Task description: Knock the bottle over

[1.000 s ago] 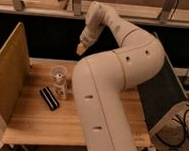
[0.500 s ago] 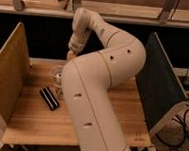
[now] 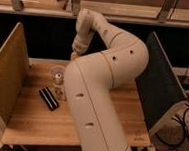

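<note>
- The bottle [image 3: 58,75] stands upright on the worktop [image 3: 38,122], in the left rear part. Its long axis is vertical and its whitish cap points up.
- It looks light and narrow, so a push low on its body would probably slide it rather than tip it. I judge contact near the cap to be safer.
- The end effector [image 3: 75,52] hangs just behind and to the right of the bottle, above the worktop's rear edge and apart from the bottle. I cannot tell whether it is spread or pressed together.
- From that height, a sweep could pass over the cap and miss.
- The black striped block [image 3: 49,98] lies near the bottle on the front side. A hard knock could send the bottle rolling into the block, or on towards the wooden side panel [image 3: 8,66].
- The arm's bulky white link [image 3: 92,105] sits close on the right and could bump the bottle in an unplanned way.
</note>
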`<move>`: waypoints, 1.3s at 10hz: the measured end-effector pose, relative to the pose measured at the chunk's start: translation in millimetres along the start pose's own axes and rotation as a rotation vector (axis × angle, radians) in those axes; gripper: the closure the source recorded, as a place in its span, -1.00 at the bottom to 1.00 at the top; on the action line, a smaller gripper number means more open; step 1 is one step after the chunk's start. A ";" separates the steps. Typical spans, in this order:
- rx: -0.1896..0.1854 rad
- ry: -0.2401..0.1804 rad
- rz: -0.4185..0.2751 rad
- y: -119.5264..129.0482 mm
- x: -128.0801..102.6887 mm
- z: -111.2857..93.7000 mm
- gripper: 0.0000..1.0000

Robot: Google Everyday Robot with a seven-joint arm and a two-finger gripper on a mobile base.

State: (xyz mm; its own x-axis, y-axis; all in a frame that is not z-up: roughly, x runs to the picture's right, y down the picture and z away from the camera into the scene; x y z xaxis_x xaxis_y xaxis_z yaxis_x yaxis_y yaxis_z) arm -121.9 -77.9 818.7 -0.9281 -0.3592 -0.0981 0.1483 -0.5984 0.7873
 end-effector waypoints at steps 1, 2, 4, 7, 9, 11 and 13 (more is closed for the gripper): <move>0.025 -0.006 -0.040 -4.9 13.9 11.4 1.00; 0.052 -0.011 -0.079 -10.5 26.8 22.4 1.00; 0.102 -0.023 -0.164 -22.4 53.7 42.8 1.00; 0.193 -0.051 -0.312 -49.9 102.7 79.6 1.00; 0.273 -0.078 -0.396 -75.0 126.2 107.2 1.00; 0.317 -0.116 -0.415 -87.4 127.7 119.8 1.00; 0.323 -0.152 -0.385 -90.3 120.0 119.1 1.00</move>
State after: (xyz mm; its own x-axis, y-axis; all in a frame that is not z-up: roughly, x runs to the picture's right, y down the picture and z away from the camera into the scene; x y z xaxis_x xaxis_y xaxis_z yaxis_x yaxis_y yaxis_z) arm -287.4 18.4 808.4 -0.9373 -0.0344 -0.3468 -0.3039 -0.4066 0.8616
